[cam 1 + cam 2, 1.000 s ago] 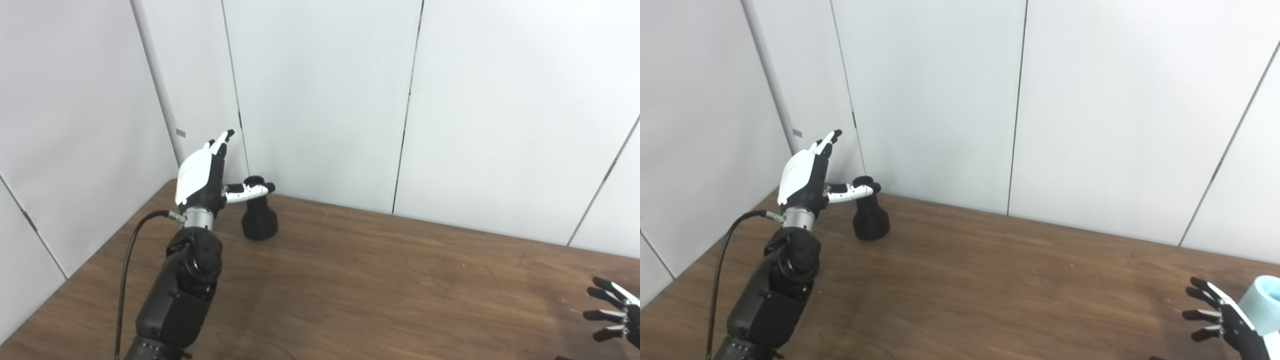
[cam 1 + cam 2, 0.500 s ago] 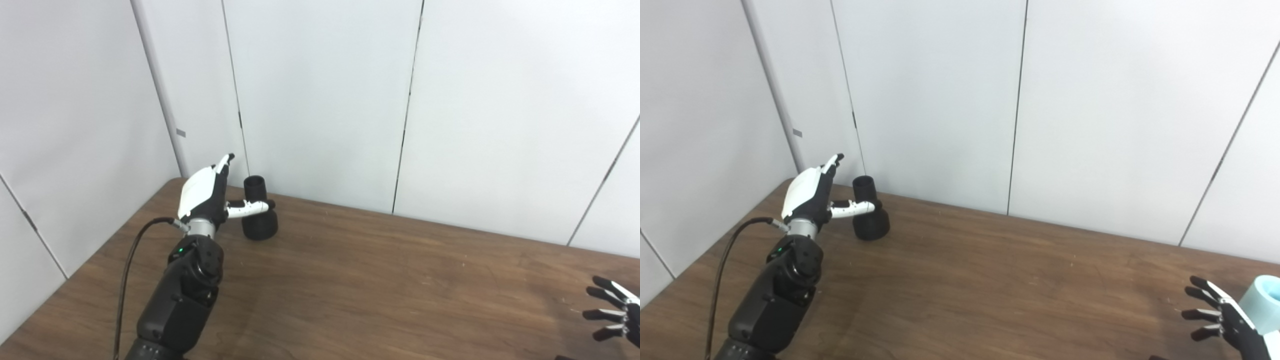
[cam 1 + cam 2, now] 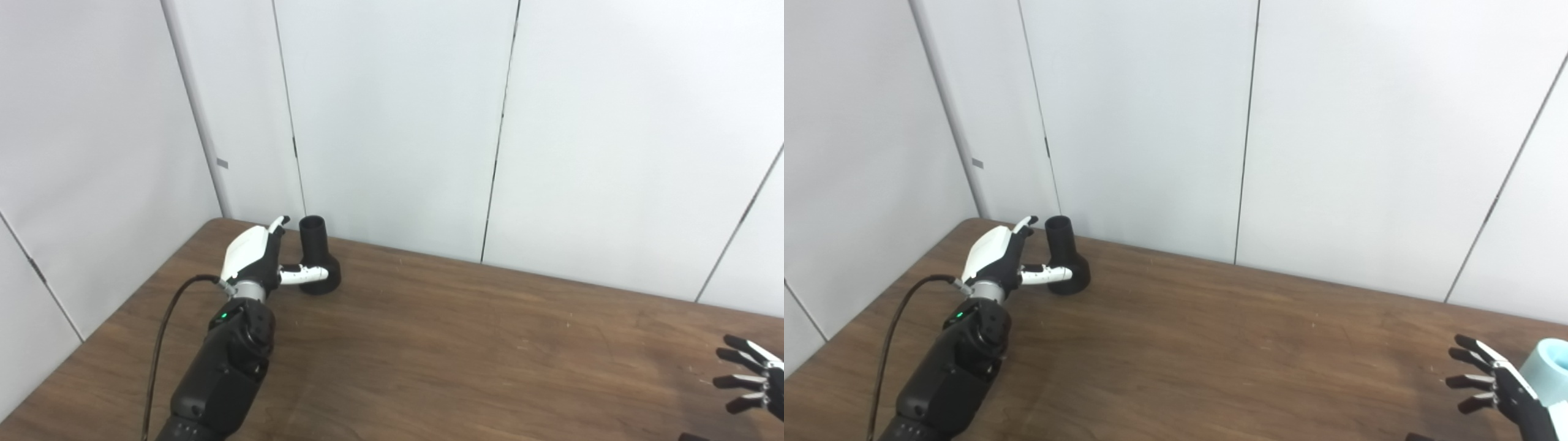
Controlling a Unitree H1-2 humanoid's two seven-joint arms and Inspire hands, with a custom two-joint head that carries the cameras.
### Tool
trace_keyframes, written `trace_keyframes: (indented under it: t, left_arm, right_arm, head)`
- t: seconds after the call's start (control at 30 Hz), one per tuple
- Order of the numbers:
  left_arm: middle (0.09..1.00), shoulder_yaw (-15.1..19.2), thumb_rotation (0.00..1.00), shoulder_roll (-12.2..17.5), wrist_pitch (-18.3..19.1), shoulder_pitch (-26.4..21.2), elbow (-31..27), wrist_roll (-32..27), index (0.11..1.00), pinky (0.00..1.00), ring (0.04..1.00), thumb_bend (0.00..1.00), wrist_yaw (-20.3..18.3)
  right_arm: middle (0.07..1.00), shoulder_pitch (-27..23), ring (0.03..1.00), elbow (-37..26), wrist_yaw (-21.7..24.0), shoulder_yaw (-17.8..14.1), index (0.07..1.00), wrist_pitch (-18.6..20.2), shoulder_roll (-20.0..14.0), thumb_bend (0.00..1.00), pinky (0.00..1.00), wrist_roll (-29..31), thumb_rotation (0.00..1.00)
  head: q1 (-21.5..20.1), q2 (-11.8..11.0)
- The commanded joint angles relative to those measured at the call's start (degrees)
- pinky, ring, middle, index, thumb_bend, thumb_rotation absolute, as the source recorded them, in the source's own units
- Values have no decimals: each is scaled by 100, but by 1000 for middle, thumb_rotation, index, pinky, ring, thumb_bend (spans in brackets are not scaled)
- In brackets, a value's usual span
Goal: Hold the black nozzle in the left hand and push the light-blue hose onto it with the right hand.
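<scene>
A brown wooden tabletop (image 3: 465, 343) with visible grain fills the lower part of both views, its far edge set against the walls. Behind it stands a back wall (image 3: 392, 122) of plain pale grey-white panels, split by thin dark vertical seams (image 3: 497, 141). A side wall (image 3: 92, 153) of the same panels meets it at the left corner. A small grey tag (image 3: 222, 163) sits on the corner strip. The light is soft and even.
</scene>
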Motion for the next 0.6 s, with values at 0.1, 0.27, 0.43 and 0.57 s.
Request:
trace_keyframes:
  t: [0.1, 0.27, 0.43, 0.57]
  left_arm:
    - [894, 1, 440, 145, -11, -180, -19, 292, 874, 1000, 918, 1000, -1]
    - [869, 20, 430, 88, -17, -172, 67, 186, 866, 1000, 906, 1000, -14]
    - [860, 2, 417, 83, -30, -156, 93, 44, 857, 1000, 898, 1000, 9]
    - [860, -11, 417, 85, -57, -165, 138, -8, 857, 1000, 898, 1000, 35]
  right_arm:
    - [783, -146, 633, -166, -73, -81, 823, -199, -80, 716, 466, 70, 92]
    - [782, -136, 632, -182, -59, -83, 820, -169, -70, 715, 465, 107, 99]
    - [782, -131, 633, -185, -54, -76, 819, -166, -68, 714, 467, 111, 95]
    - [782, -134, 633, -172, -52, -72, 819, -172, -71, 714, 467, 108, 95]
  head:
    - [-16, 16]
    - [-9, 26]
    - [-9, 37]
    - [-23, 55]
